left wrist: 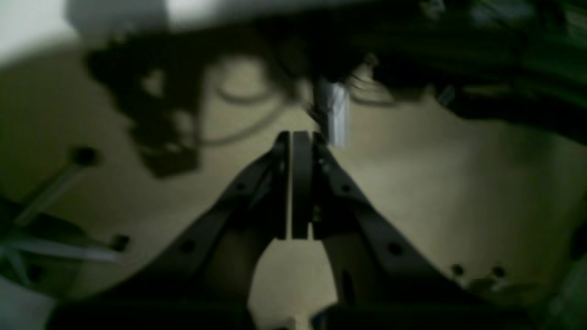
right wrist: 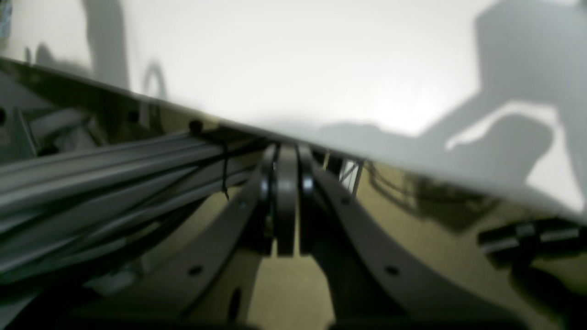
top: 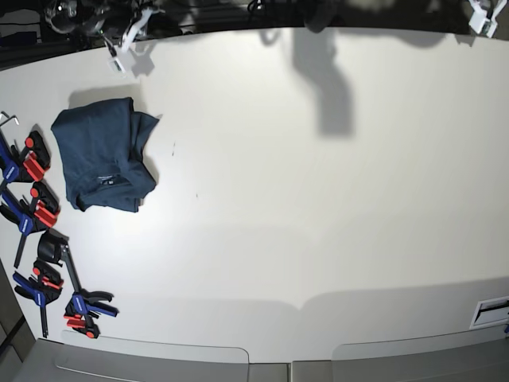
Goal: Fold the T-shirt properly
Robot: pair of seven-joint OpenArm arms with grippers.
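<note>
T-shirt work looks finished, or close to it, from where I stand.

From the left wrist camera I see the left gripper [left wrist: 300,183] with its jaws pressed together and nothing between them. It hangs off the table; a tan floor [left wrist: 458,183] lies blurred behind it, and no cloth shows.

From the right wrist camera, the right gripper [right wrist: 286,201] also has its jaws pressed together, holding nothing. It sits below the edge of the white table [right wrist: 298,68], which runs across the upper part of the picture.

From the base camera, the T-shirt [top: 103,155] lies near the table's far left side as a compact, roughly squared bundle, with a small label showing on top. One fold sticks out a little along its right edge, so it is not quite neat. A row of red and blue clamps [top: 36,211] sits just beside it along the table edge. Neither arm reaches far over the table [top: 318,199]. I judge that little is left, perhaps only tidying that loose edge.
</note>
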